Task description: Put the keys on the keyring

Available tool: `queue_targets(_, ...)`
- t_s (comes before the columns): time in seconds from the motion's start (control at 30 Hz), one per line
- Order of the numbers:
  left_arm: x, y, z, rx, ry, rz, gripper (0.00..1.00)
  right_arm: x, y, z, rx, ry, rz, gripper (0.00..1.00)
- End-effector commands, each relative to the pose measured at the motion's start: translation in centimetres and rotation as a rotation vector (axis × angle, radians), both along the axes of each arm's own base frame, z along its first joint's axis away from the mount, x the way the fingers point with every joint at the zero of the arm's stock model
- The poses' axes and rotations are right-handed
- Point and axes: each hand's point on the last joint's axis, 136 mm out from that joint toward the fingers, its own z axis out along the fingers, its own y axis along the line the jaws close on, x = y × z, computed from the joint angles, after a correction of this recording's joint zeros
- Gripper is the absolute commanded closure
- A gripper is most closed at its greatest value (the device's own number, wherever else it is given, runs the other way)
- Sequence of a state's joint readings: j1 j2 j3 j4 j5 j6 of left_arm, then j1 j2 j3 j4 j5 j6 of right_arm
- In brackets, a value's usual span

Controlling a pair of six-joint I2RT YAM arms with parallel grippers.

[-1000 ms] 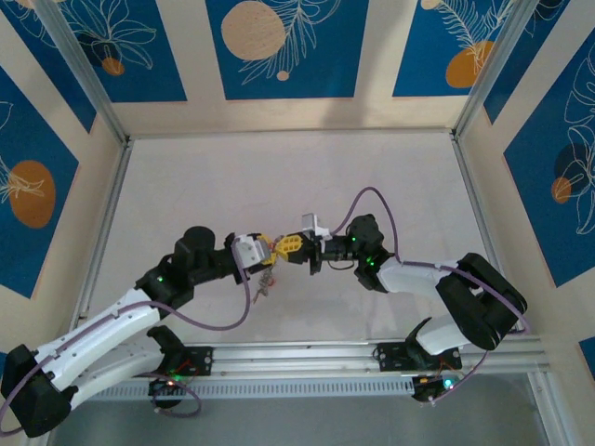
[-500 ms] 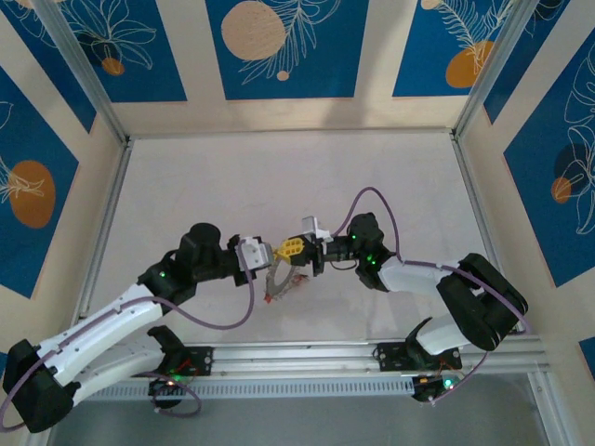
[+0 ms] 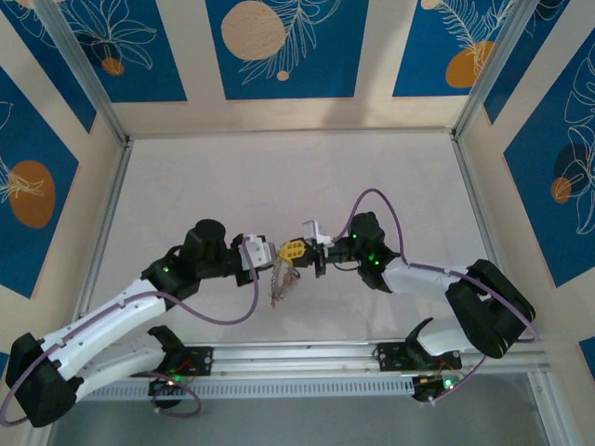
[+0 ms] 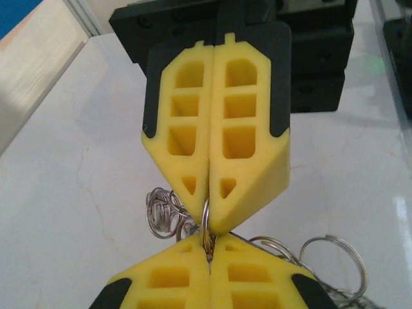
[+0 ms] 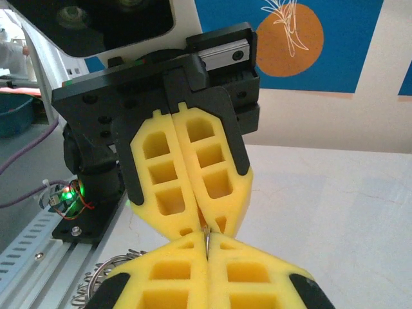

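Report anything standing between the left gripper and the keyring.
Nothing visible does. The left gripper is shut directly on the keyring, on its thin wire. Its fingers meet the right gripper tip to tip, and that gripper is shut on the same wire.

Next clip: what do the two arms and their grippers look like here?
The left arm and the right arm both have white links between bulky black joints, with small green lights and a looping purple cable each. The left gripper and the right gripper carry yellow wedge-shaped fingers with square cut-outs, backed by black plates.
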State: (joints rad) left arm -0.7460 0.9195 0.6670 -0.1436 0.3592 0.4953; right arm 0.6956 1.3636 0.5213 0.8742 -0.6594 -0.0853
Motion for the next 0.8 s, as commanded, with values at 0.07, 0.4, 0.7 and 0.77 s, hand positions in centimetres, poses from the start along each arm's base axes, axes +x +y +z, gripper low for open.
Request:
queue_targets(0.07, 1.4, 0.6, 1.8, 0.029, -0.07, 0.052, 1.0, -0.6, 0.2, -0.1, -0.075, -0.061, -0.016, 0.95)
queue_targets(0.4, 2.7, 2.7, 1.3, 0.305, -0.173, 0.118, 1.0, -0.1, 0.8, -3.7, -0.262, -0.07, -0.101, 0.77)
queue_targets(0.7, 2.4, 1.7, 0.8, 0.35, -0.167, 0.091, 1.0, 0.8, 2.2, -4.4, -0.293, -0.03, -0.144, 0.81)
queue_targets(0.77, 2.4, 1.3, 1.0, 0.323, -0.165, 0.088, 1.0, 1.1, 2.7, -4.1, -0.275, -0.033, -0.174, 0.8)
